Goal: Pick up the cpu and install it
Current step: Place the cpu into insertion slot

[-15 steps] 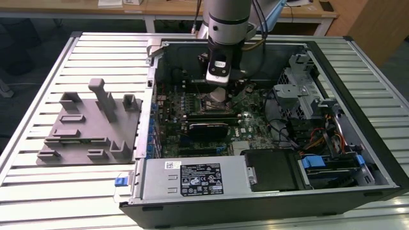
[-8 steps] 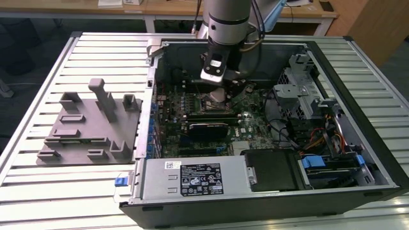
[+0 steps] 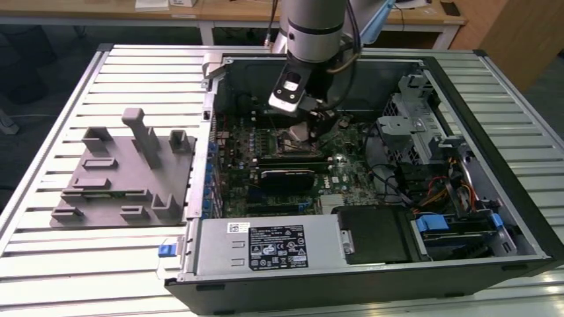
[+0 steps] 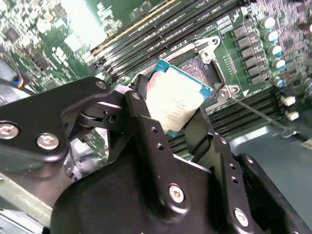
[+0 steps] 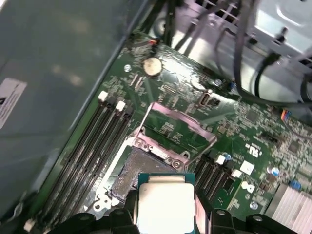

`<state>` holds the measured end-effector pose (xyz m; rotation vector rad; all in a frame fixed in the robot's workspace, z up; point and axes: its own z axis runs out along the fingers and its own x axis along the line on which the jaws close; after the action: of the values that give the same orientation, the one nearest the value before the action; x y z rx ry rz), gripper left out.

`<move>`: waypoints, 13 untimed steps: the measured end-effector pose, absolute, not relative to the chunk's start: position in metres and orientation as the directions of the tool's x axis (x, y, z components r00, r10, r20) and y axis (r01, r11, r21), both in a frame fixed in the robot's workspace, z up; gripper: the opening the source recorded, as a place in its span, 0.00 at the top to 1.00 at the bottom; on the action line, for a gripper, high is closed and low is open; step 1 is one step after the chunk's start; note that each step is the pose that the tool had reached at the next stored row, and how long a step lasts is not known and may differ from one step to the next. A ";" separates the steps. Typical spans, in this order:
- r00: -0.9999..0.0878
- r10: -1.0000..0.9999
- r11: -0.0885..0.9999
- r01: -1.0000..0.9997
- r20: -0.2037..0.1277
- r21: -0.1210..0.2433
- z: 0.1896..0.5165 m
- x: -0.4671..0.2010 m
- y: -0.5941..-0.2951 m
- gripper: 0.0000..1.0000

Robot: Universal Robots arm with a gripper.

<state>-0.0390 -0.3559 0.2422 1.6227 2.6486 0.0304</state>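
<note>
The gripper (image 4: 166, 108) clamps the cpu (image 4: 178, 97) by 2 edges (silvery top showing) just above the open socket (image 4: 201, 68).

The silver-grey tubular arm (image 3: 310, 16) has a dark band (image 3: 314, 31), and its black fingers (image 4: 148, 141) bear silver screws (image 4: 176, 193).

Small flat square cpu (image 4: 178, 100), silvery-white metal top, thin teal-green rim, faint print on the face. Gripped at two opposite edges between black jaws, seen in both wrist views. Tilted, raised off the board, poised over the open socket (image 4: 204, 68).
</note>
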 end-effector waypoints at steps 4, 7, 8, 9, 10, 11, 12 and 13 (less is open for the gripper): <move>-0.388 0.922 0.388 0.921 -0.020 0.035 0.241 -0.039 -0.356 0.46; -0.337 0.941 0.338 0.941 -0.020 0.035 0.241 -0.039 -0.356 0.46; -0.319 0.948 0.319 0.947 -0.020 0.035 0.240 -0.039 -0.356 0.46; -0.302 0.953 0.302 0.953 -0.020 0.035 0.240 -0.039 -0.356 0.46; -0.284 0.958 0.285 0.958 -0.020 0.035 0.240 -0.039 -0.356 0.46; -0.267 0.963 0.268 0.963 -0.020 0.035 0.240 -0.039 -0.356 0.46; -0.250 0.968 0.250 0.968 -0.020 0.035 0.239 -0.039 -0.356 0.46; -0.232 0.972 0.233 0.972 -0.020 0.035 0.239 -0.039 -0.356 0.46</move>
<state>-0.0391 -0.3559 0.2392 1.9227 2.4370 0.0235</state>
